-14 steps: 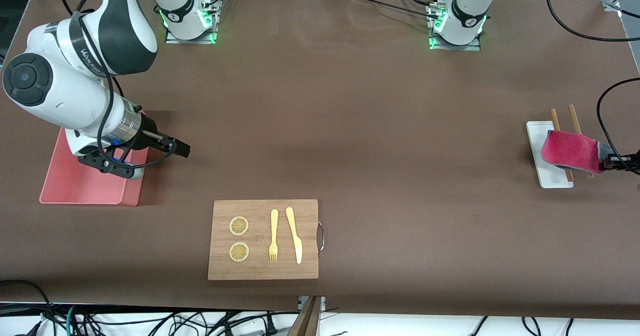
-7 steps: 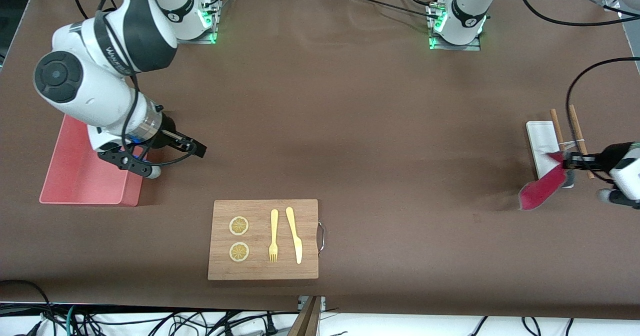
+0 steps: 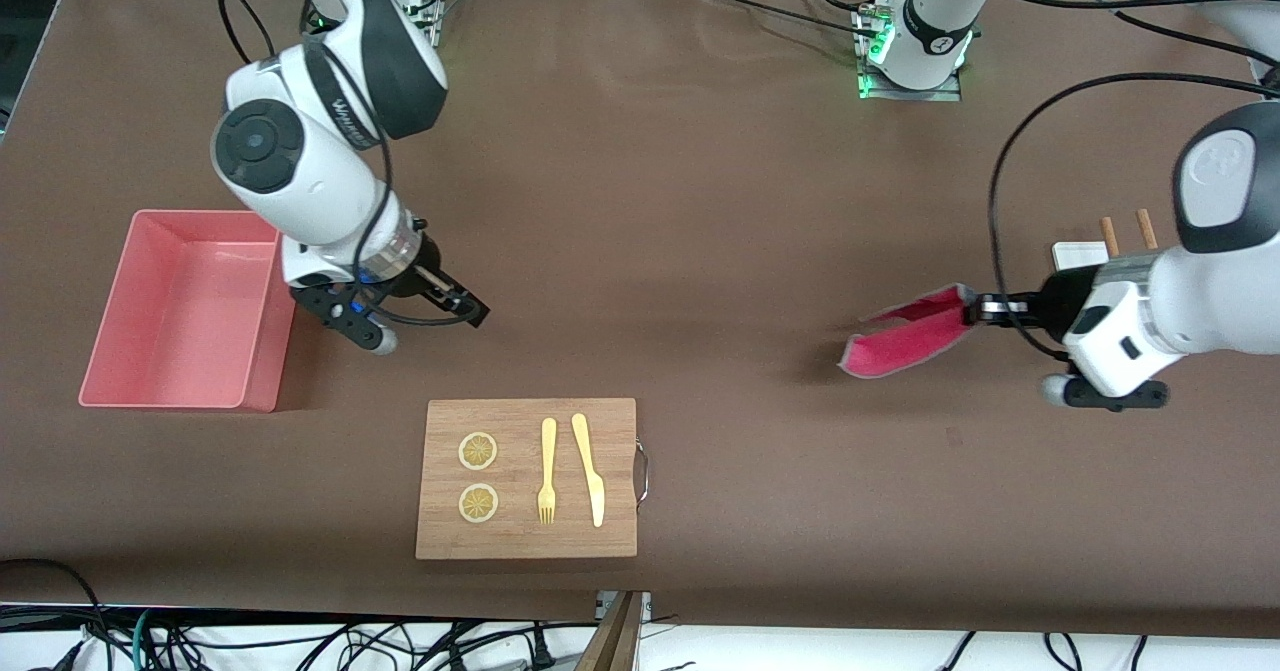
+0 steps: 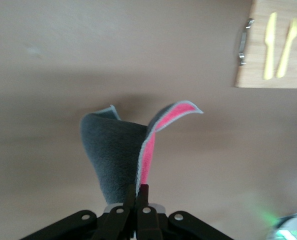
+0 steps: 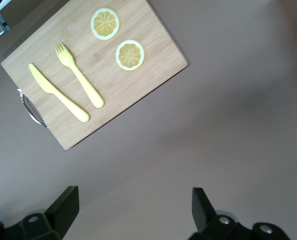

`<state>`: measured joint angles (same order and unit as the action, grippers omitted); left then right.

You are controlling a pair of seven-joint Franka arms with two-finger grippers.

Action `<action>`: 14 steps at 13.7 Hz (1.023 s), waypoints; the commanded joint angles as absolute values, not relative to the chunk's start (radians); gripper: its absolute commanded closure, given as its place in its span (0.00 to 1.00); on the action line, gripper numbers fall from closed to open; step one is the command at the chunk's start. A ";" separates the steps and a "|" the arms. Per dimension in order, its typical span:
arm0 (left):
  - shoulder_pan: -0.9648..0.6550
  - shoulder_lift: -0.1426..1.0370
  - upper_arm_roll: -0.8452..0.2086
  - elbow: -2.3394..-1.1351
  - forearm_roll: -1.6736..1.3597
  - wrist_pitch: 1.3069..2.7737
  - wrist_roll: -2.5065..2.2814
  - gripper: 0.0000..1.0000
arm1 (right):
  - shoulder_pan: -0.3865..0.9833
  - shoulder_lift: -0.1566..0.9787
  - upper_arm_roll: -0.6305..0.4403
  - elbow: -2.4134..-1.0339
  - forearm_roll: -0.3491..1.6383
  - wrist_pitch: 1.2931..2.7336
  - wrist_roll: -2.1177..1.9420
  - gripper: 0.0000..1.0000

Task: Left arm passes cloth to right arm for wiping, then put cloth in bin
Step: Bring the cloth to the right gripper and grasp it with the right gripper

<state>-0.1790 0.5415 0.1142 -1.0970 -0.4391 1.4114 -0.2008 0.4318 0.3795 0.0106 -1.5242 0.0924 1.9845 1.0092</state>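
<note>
one cloth [image 3: 905, 343], pinched in the left gripper [image 3: 975, 309], which is one of two grippers; the other, the right gripper [image 3: 462, 305], hangs with its fingers spread. one bin [image 3: 130, 376]. one board [image 3: 527, 541] sits nearer the front camera than the bin, and it carries two lemon slices: one slice [image 3: 478, 451] and a second slice [image 3: 478, 503] just beside it, plus one fork [image 3: 547, 471] and one knife [image 3: 588, 466]. one white tray [image 3: 1072, 254] lies toward the left arm's end of the table from the board, with two sticks: one stick [image 3: 1108, 234] and another stick [image 3: 1146, 228] showing at it.
</note>
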 commanded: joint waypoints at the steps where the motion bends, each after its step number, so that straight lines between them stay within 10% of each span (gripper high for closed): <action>1: -0.271 0.552 0.130 -1.085 -0.527 1.480 -0.395 1.00 | 0.480 0.422 0.005 -1.502 0.106 2.043 1.106 0.00; 14: -0.661 0.630 0.130 -1.085 -0.781 2.039 -1.054 1.00 | 0.564 0.505 0.011 -1.499 0.244 2.313 1.316 0.00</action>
<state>-0.6447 0.6221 0.1137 -1.0984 -0.7527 2.0138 -1.0214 0.5566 0.4893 0.0120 -1.5235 0.2279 2.3042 1.2882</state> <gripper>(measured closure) 0.978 0.000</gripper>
